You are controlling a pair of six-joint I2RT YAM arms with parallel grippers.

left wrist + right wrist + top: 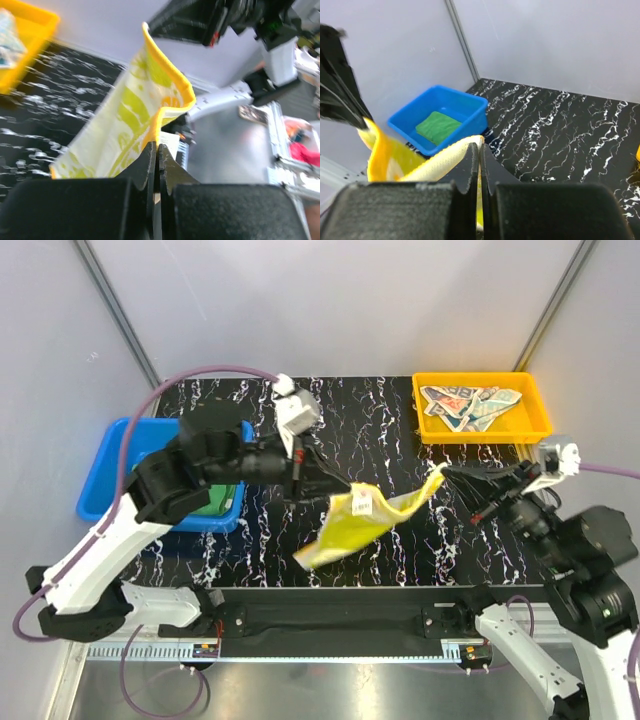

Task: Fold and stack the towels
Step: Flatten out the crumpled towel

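- A blue bin (100,480) is sitting on the left side of the black marbled table (370,430).
- A yellow tray (480,432) is standing at its far right corner.

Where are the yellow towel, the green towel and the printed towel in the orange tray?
yellow towel (352,528), top external view, middle of the hanging cloth.
green towel (438,127), right wrist view, centre of its top face.
printed towel (470,405), top external view, middle of the cloth.
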